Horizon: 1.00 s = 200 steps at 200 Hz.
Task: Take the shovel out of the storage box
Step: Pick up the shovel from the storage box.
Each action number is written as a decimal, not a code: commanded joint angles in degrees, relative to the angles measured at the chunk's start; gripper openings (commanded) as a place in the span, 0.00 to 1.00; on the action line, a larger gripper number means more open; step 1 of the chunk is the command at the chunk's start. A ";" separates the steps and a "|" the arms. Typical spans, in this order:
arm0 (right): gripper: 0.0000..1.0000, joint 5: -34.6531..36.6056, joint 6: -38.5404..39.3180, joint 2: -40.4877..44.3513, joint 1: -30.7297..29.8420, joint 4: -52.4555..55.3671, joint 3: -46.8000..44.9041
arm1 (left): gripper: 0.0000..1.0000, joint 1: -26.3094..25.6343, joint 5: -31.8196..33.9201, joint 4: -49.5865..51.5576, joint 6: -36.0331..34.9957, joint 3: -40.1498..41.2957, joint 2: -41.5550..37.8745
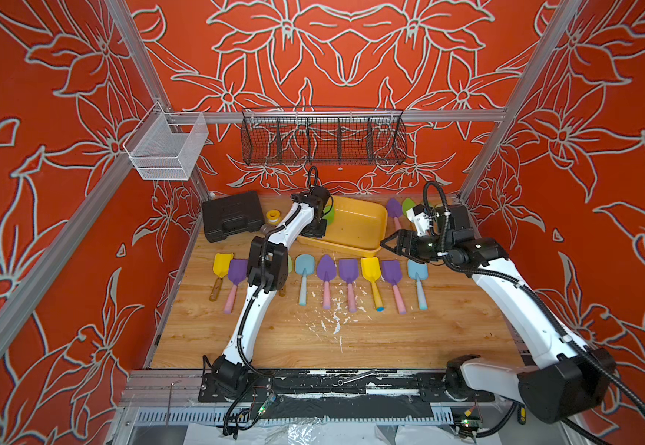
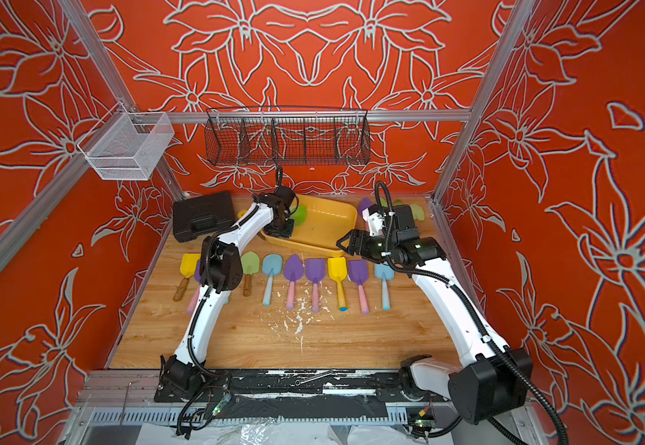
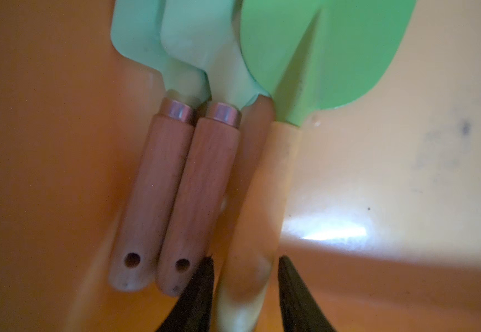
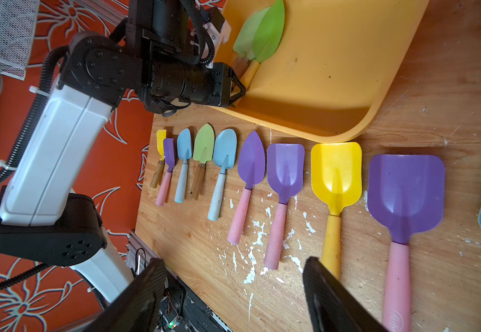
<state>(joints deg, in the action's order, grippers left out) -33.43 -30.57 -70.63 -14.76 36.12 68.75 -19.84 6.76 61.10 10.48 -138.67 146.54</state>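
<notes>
The left gripper point(image 3: 245, 258) has two thin black fingers point(image 3: 202, 293), one on each side of the round yellow handle of the shovel point(image 3: 314, 57). They sit very close to the handle, but I cannot tell if they squeeze it. The shovel has a smooth, bright green blade shaped like a leaf, with a crease down the middle. It lies inside the storage box point(image 1: 355, 227), at the end by the black case point(image 1: 232, 215). Just beside it lie two more shovels point(image 3: 205, 186) with pale green blades, shiny metal rings and brown wooden handles, each with a small hole. The storage box is a shallow yellow-orange plastic tub, glossy, with round corners and a rolled rim. The right gripper point(image 1: 388, 242) hangs just off the other end of the box, its fingers spread wide with nothing between them. In front of the box a row of plastic shovels point(image 1: 348, 269), purple, yellow and blue, lies on the wooden table point(image 1: 313, 339), which has white flecks.
</notes>
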 commanded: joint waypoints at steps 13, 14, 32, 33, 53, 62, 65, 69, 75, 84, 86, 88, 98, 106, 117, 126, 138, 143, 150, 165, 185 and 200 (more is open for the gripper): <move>0.77 1.08 -1.51 -0.65 -0.60 -1.36 -0.02 | 0.35 0.32 0.03 1.28 1.02 1.71 1.20; 0.77 1.08 -1.51 -0.65 -0.65 -1.38 0.02 | 0.35 0.32 0.01 1.29 1.03 1.72 1.16; 0.77 1.23 -1.52 -0.87 -0.62 -1.60 0.22 | 0.34 0.32 -0.33 0.66 0.75 3.00 0.86; 0.77 1.25 -1.56 -0.89 -0.66 -1.63 0.23 | 0.34 0.32 -0.39 0.63 0.76 3.12 0.77; 0.77 1.43 -1.69 -1.17 -0.73 -1.66 0.50 | 0.28 0.39 0.00 0.68 0.60 3.67 0.49; 0.77 1.45 -1.84 -1.18 -0.75 -1.66 0.46 | 0.25 0.32 0.30 0.71 0.68 3.84 0.27; 0.77 1.49 -1.93 -1.18 -0.71 -1.65 0.38 | 0.25 0.32 0.35 0.69 0.68 3.92 0.20; 0.77 1.64 -1.93 -1.18 -0.76 -1.66 0.42 | 0.23 0.32 0.43 0.49 0.68 4.03 0.02; 0.77 1.74 -1.96 -1.10 -0.75 -1.62 0.34 | 0.21 0.32 0.28 0.20 0.60 4.26 -0.34; 0.77 1.87 -2.09 -1.09 -0.76 -1.58 0.18 | 0.19 0.36 0.22 -0.17 0.38 4.25 -0.83; 0.77 1.94 -2.12 -1.04 -0.72 -1.64 0.16 | 0.19 0.33 0.30 -0.25 0.36 4.21 -0.93; 0.77 1.96 -2.08 -1.03 -0.73 -1.59 0.16 | 0.18 0.33 0.38 -0.30 0.29 4.20 -1.02; 0.77 2.14 -2.12 -0.92 -0.70 -1.48 0.07 | 0.17 0.33 0.69 -0.56 0.22 3.98 -1.70; 0.77 2.27 -2.08 -0.78 -0.71 -1.47 0.00 | 0.16 0.32 0.71 -0.97 0.12 3.92 -2.44; 0.77 2.62 -2.04 -0.57 -0.73 -1.39 -0.11 | 0.14 0.33 0.55 -1.42 -0.06 3.78 -3.53; 0.77 2.83 -2.08 -0.47 -0.71 -1.46 -0.20 | 0.12 0.33 0.49 -1.78 0.06 3.70 -4.57; 0.77 3.23 -2.06 -0.47 -0.79 -1.44 -0.33 | 0.08 0.32 0.11 -1.99 0.14 3.82 -5.99; 0.77 3.51 -2.08 -0.39 -0.73 -1.42 -0.37 | 0.06 0.32 0.01 -1.96 0.21 3.87 -6.65; 0.77 4.06 -2.27 -0.43 -0.65 -1.41 -0.50 | 0.04 0.32 -0.05 -2.15 0.48 4.25 -7.68; 0.78 5.27 -3.14 -0.08 -0.67 -2.43 -1.39 | 0.00 0.32 -0.59 -2.67 0.92 5.61 -9.96; 0.79 5.82 -4.52 0.30 -0.53 -4.34 -2.54 | 0.00 0.32 -1.73 -3.52 1.63 8.35 -13.60; 0.79 6.22 -5.10 0.19 -0.55 -5.14 -2.92 | 0.00 0.24 -2.44 -4.70 2.15 11.42 -16.34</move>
<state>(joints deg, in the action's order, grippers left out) -29.17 -33.43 -71.35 -15.14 33.56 67.07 -19.81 5.76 58.28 11.22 -130.10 136.79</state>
